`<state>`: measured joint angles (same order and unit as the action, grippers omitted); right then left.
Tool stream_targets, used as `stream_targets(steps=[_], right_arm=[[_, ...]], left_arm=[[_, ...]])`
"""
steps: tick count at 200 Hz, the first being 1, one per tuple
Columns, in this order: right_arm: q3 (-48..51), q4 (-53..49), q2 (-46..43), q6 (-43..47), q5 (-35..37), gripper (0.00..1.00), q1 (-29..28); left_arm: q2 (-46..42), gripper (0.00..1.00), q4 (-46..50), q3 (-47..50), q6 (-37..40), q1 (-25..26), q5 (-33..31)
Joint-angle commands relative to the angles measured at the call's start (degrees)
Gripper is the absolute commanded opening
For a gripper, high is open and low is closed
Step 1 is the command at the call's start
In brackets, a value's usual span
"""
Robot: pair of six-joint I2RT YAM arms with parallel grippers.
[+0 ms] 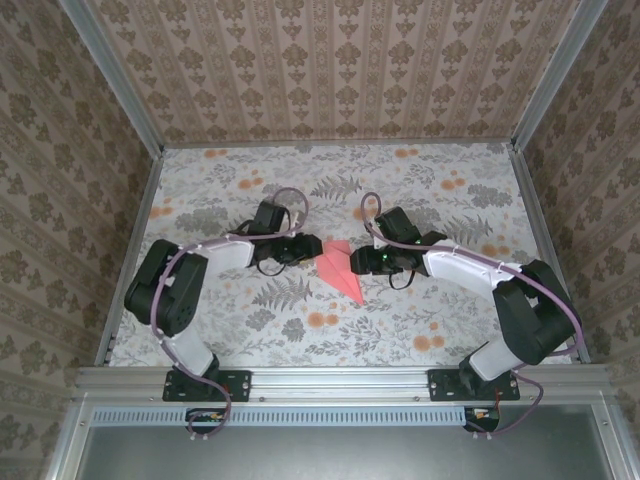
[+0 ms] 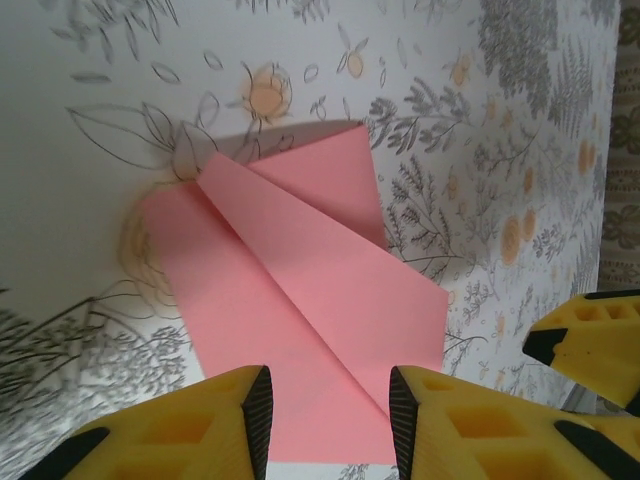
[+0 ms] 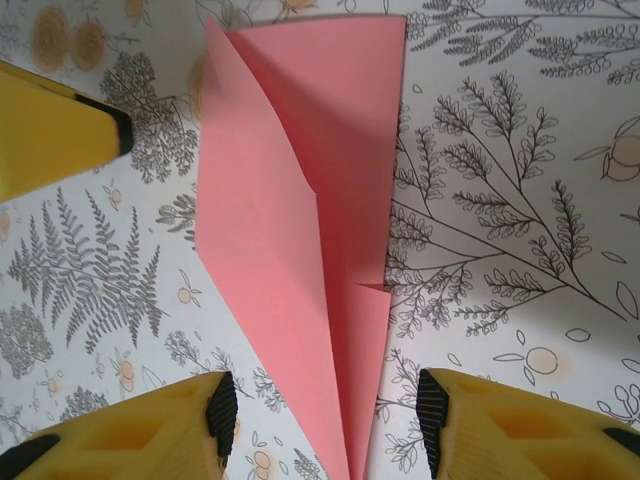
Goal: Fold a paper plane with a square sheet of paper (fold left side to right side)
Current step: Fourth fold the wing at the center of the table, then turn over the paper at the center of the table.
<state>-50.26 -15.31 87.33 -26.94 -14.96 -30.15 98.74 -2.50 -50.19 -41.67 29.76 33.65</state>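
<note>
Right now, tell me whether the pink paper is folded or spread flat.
Folded: the paper plane lies as a pointed dart with overlapping flaps.

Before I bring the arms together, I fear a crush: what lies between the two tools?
The paper plane lies between the left tool and the right tool, as the top view shows.

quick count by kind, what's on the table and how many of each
paper plane, pink: 1
grippers: 2 (left gripper, right gripper)
flowered tablecloth: 1
total: 4
</note>
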Motion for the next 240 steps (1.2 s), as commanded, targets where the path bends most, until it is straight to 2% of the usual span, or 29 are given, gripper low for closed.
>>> stream_targets(steps=[1,101,117,190,218,240], right_arm=[[1.28,0.97,-2.21,1.02,-0.01,0.53,0.09],[2.88,-0.31,-5.01,1.51,1.46,0.54,0.35],[3.40,-0.17,-5.74,1.17,1.11,0.57,0.75],[8.70,7.78,-7.26,-3.18,-10.43,0.72,7.13],[10.30,10.11,-8.96,-4.21,-13.61,0.76,9.39],[11.77,12.83,-9.44,-4.94,-16.50,0.85,10.78]], left_arm=[[2.93,0.38,-2.43,-2.25,-2.21,0.90,1.21],[12.16,0.38,-4.64,-8.09,-3.78,2.85,2.42],[13.42,0.36,-6.07,-9.26,-4.46,2.98,2.83],[14.93,0.36,-5.75,-16.04,-3.21,4.24,6.60],[14.89,0.22,-7.07,-16.71,-3.76,4.51,7.62],[14.08,0.11,-7.43,-16.74,-3.39,4.52,7.72]])
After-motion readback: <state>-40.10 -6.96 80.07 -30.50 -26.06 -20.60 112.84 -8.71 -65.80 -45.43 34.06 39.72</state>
